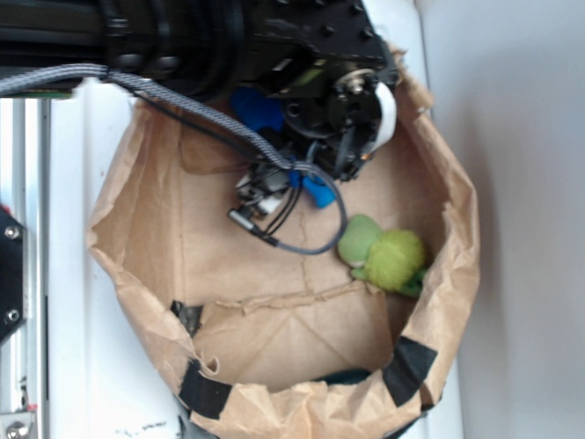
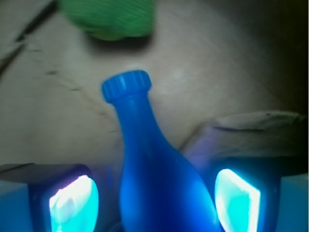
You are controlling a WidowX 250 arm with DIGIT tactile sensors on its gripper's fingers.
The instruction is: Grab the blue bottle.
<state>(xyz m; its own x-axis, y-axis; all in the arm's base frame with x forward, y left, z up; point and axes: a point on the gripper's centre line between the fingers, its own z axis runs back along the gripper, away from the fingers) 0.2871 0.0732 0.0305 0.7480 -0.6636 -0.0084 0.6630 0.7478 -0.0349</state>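
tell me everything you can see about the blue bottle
The blue bottle is smooth, bright blue plastic as it looks, with a rounded body tapering to a narrow neck and a ribbed blue cap, closed. It lies on the brown paper floor of the bag, cap toward the green plush without touching it. In the wrist view its body sits between the open gripper fingers, with gaps on both sides. In the exterior view the arm hides most of it.
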